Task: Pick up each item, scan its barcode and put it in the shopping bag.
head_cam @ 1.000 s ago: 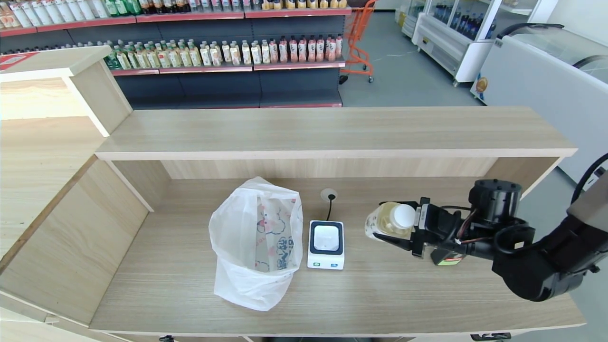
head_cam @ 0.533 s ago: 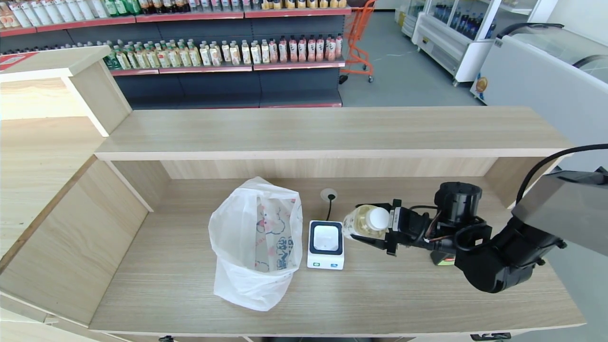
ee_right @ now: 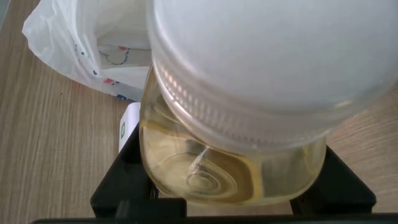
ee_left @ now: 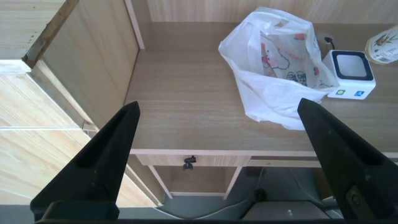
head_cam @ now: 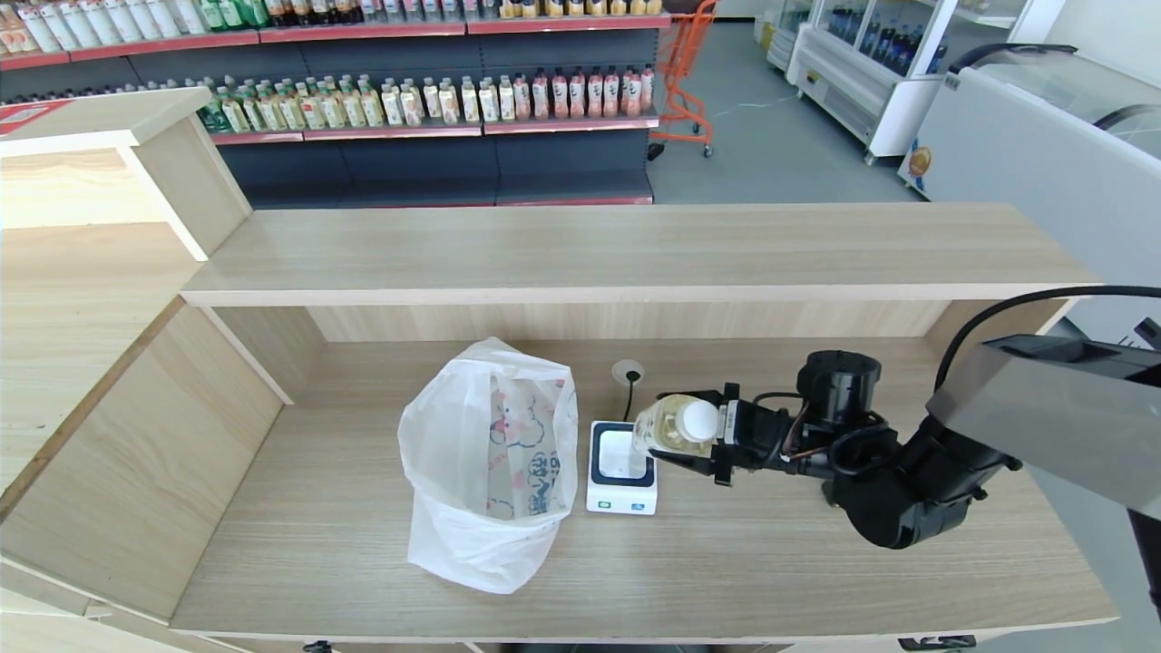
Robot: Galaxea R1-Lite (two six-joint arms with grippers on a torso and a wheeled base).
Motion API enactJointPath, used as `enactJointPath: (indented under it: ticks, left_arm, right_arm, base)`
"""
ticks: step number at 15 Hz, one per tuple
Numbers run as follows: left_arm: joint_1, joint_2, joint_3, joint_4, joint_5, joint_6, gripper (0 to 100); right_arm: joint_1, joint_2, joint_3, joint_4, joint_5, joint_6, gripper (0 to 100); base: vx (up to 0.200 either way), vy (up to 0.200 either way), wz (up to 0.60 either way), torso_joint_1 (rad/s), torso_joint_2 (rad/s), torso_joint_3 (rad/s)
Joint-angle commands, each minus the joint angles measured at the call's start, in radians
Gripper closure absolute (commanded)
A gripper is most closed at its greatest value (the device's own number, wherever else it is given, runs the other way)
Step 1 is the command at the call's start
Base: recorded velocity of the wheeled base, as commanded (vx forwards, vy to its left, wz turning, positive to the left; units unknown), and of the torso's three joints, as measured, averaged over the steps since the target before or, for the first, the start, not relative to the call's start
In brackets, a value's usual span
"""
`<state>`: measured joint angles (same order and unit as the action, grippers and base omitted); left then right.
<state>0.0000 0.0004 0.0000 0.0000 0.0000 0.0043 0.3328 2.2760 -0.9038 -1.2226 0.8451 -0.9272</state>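
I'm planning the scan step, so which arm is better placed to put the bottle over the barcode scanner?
Right. The right gripper holds the bottle beside the barcode scanner, overlapping its edge in the head view. The left gripper is open, empty, and far from both.

Right arm travels toward the robot's left above the tabletop point(head_cam: 771, 562), carrying the clear plastic bottle point(head_cam: 660, 426) of pale yellow liquid, white-capped, clamped in the jaws of the right gripper point(head_cam: 668, 427). The bottle starts well to the right of the white box-shaped scanner point(head_cam: 621, 481); in the head view it now overlaps that scanner's right edge.
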Motion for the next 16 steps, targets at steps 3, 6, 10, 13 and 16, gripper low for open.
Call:
enactJointPath:
  ticks: [3,6,10,13,16]
  left_arm:
    - [0.0,0.0,0.0,0.0,0.0,0.0,0]
    - [0.0,0.0,0.0,0.0,0.0,0.0,0]
    - [0.0,0.0,0.0,0.0,0.0,0.0,0]
    - [0.0,0.0,0.0,0.0,0.0,0.0,0]
    - [0.0,0.0,0.0,0.0,0.0,0.0,0]
  right_arm:
    - [0.0,0.051,-0.043,-0.02,0.037,-0.001,100]
    - [0.008,0.111,-0.075,-0.075,0.083,-0.001,100]
    - [-0.001,0.137,-0.099,-0.083,0.088,-0.002,100]
    - [-0.003,0.169,-0.125,-0.112,0.088,-0.001,100]
    - [-0.004,0.188,-0.148,-0.112,0.106,-0.001,100]
  base:
    - [0.0,0.0,0.0,0.0,0.0,0.0]
    - [0.0,0.0,0.0,0.0,0.0,0.0]
    - [0.0,0.0,0.0,0.0,0.0,0.0]
    - [0.0,0.0,0.0,0.0,0.0,0.0]
    - [0.0,0.0,0.0,0.0,0.0,0.0]
